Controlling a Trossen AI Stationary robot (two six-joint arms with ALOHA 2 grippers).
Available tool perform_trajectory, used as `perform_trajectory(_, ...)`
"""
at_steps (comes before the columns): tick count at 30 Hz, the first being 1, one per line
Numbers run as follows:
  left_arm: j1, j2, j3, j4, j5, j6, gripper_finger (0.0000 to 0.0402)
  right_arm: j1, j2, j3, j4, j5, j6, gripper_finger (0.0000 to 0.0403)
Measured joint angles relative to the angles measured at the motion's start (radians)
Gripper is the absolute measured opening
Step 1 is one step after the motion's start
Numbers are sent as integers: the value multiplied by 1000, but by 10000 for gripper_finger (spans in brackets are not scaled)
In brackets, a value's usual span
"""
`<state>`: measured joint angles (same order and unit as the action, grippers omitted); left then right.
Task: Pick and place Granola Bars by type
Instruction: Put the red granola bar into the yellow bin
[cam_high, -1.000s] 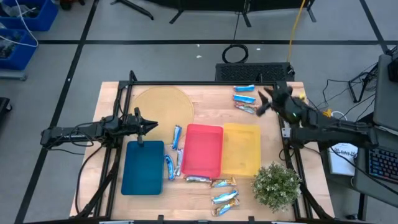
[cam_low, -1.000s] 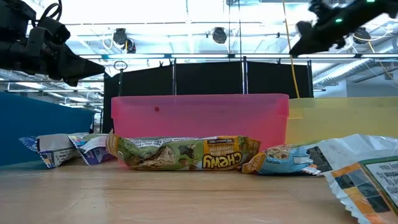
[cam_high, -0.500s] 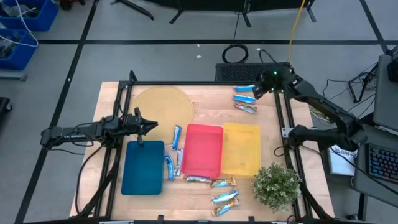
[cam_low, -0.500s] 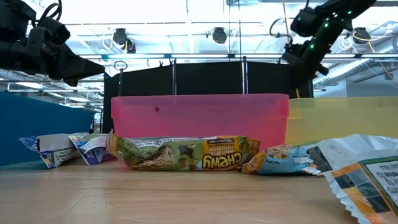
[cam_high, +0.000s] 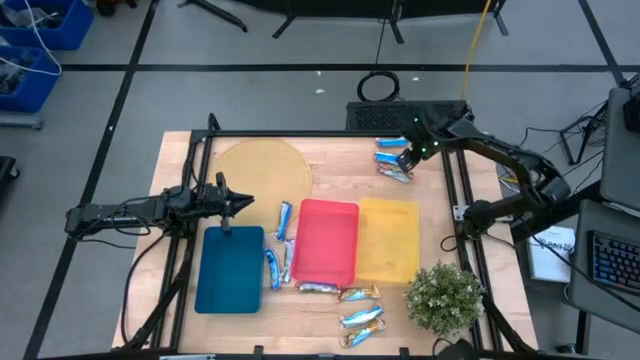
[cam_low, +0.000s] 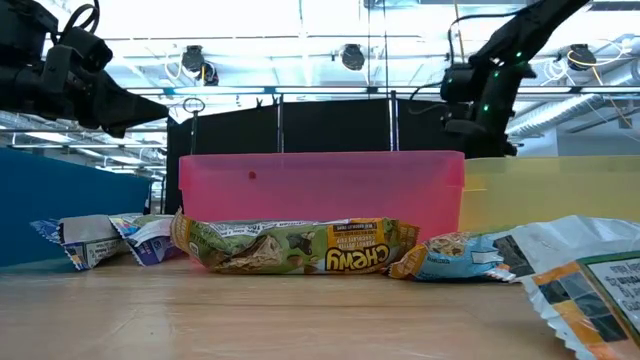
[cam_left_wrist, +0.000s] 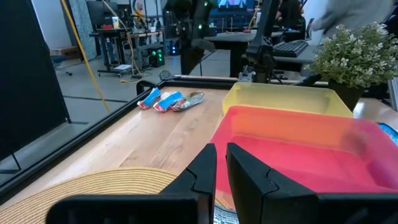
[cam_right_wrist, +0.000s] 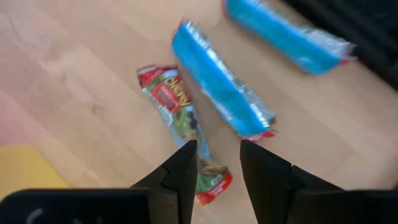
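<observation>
High view: a pale wooden table (cam_high: 330, 190) inside a black frame stands on a grey floor crossed by dark lines, with blue bins (cam_high: 35, 40) at one corner. The small foil-wrapped granola bars (cam_high: 392, 159) lie in clusters: three at the far right edge, others around the flat red tray (cam_high: 326, 240). The right gripper (cam_high: 408, 160) hangs over the far cluster, fingers apart. The left gripper (cam_high: 238, 203) waits above the flat blue tray (cam_high: 229, 268), fingers nearly together.

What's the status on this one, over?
Right gripper open, above the green granola bar at the far group. Left gripper shut, waiting beside the blue tray. Nothing in the way.
</observation>
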<state>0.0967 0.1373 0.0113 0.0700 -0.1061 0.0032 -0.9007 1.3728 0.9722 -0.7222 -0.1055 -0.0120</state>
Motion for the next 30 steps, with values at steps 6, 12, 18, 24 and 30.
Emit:
perform_trajectory(6, 0, 0, 0, 0, 0, 2, 47, 36, 67, 0, -13, 9, -13, 127)
perform_trajectory(12, 0, 0, 0, -3, 0, 2, 47, 85, 98, -1, -37, 104, -16, 158)
perform_trajectory(18, 0, 0, 0, -18, 0, 2, 47, 131, 119, -1, -44, 105, 7, 183)
perform_trajectory(24, 0, 0, 0, -17, 0, 1, 47, 156, 132, -1, -60, 110, 26, 194)
perform_trajectory(30, 0, 0, 0, -18, 0, 0, 47, 147, 132, -20, -57, 159, 25, 189)
